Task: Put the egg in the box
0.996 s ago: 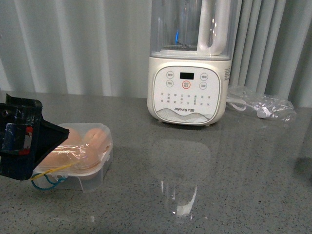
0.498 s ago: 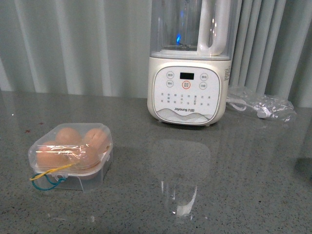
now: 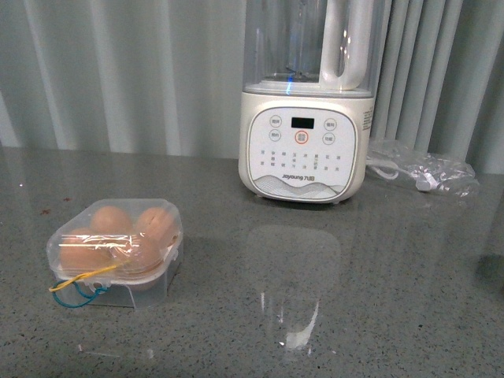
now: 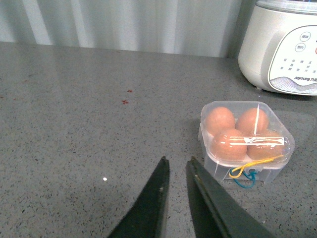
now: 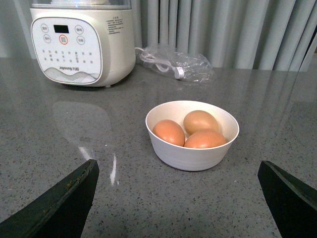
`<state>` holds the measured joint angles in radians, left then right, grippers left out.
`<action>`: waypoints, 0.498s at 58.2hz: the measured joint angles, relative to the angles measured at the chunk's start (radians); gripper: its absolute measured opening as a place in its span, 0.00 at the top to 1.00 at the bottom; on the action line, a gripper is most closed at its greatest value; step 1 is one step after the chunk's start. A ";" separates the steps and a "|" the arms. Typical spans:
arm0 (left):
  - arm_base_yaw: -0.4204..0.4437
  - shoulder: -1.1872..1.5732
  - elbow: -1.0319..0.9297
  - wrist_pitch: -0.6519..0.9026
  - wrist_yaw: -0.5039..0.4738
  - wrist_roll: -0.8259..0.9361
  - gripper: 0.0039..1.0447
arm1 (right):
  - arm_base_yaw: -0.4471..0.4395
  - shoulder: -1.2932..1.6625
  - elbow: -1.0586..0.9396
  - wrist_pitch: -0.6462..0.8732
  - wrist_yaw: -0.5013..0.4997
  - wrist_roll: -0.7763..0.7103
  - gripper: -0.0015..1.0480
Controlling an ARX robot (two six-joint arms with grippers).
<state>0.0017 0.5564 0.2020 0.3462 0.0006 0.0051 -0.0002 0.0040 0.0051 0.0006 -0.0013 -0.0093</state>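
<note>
Resting near-left: small clear-plastic four-egg box [image 3: 114,248], lid down, 4 smooth orange-brown eggs [image 4: 229,144] inside; fragile, slippery, grip sides gently. Left gripper [image 4: 176,166] nearly clenched, empty; right gripper [image 5: 178,171] spread wide, w/ nothing held.

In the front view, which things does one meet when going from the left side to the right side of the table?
The box with eggs inside and its lid shut → the white blender → the clear plastic bag holding a white cable.
</note>
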 joint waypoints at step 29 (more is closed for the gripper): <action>0.000 -0.174 -0.124 -0.042 -0.001 -0.006 0.97 | 0.000 0.000 0.000 0.000 0.000 0.000 0.07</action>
<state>0.0017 0.3824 0.0776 0.3046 -0.0002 -0.0013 -0.0002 0.0044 0.0051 0.0006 -0.0013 -0.0093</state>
